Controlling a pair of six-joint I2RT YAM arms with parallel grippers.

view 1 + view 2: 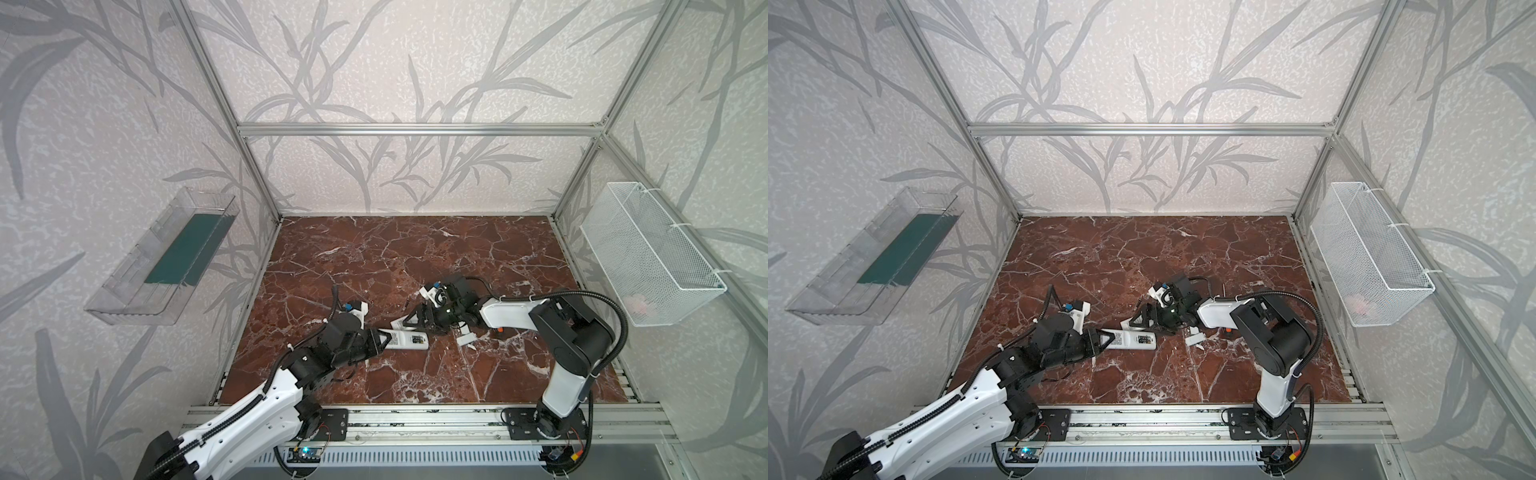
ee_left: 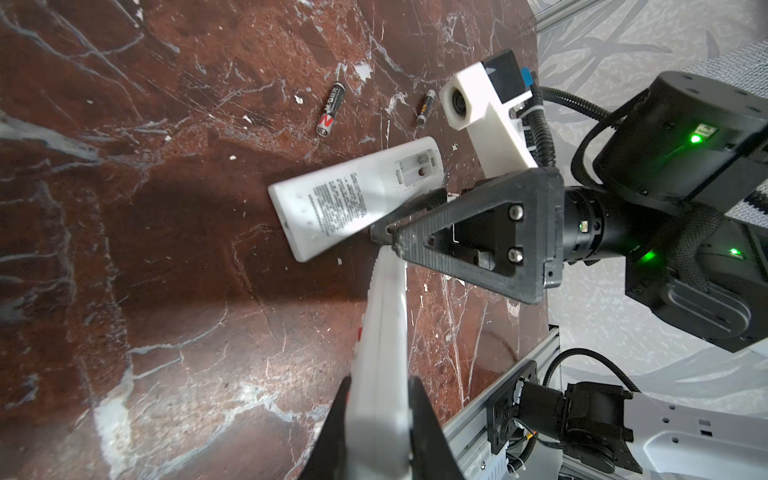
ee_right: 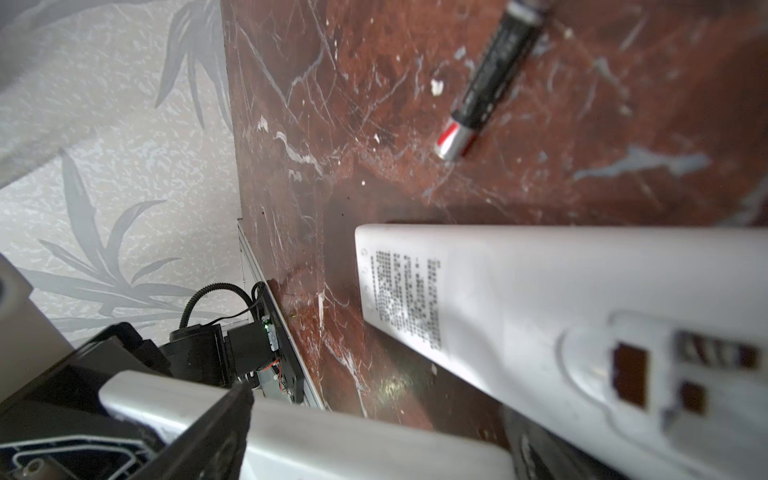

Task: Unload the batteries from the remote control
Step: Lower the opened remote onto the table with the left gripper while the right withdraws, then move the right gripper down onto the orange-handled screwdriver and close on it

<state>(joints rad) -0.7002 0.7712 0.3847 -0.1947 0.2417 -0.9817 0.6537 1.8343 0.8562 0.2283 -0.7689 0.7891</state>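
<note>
Left hand pinches 1 white remote by its end; right hand stands spread at that remote's far tip. 2 batteries lie loose on the table, just beyond another remote whose compartment is open.

A white N marks the red band of the slim black cylindrical battery; its other lettering and the print block on the white oblong plastic remote control are too fine to read.
</note>
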